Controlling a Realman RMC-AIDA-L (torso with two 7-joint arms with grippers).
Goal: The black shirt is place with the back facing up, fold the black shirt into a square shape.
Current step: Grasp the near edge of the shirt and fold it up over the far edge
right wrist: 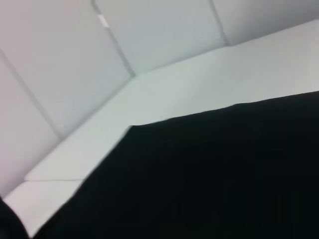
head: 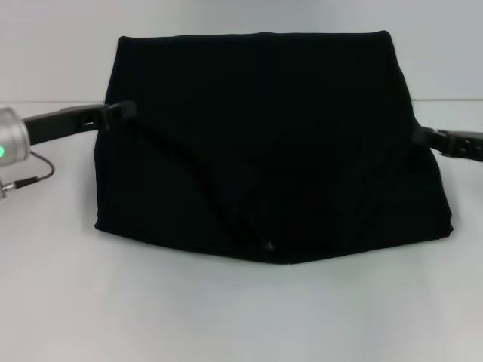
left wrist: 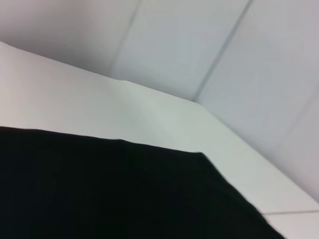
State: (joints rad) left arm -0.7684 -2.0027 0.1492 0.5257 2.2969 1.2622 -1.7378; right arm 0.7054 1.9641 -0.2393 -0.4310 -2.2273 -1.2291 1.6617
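Cabling (head: 30,178) is seen at the far left of the head view, trailing from the silver wrist housing (head: 9,140) of the left arm, on which a green light is lit. From that housing the left gripper (head: 124,110) is extended to the left edge of the black shirt (head: 272,143) and is in contact with the fabric there; whether it is clenched on the cloth or released cannot be told, since its tips merge with the dark material.

The black shirt is partly held up off the white table (head: 226,317), occupying the centre of the surface. Its plain side is presented upward, its far edge is straight, and its near edge dips to a shallow point. Diagonal creases are visible across the lower left portion.

At the right edge of the shirt, the right gripper (head: 423,136) is positioned against the fabric. Its state likewise cannot be told. In both wrist views, only black fabric, white table and pale wall panels are shown.
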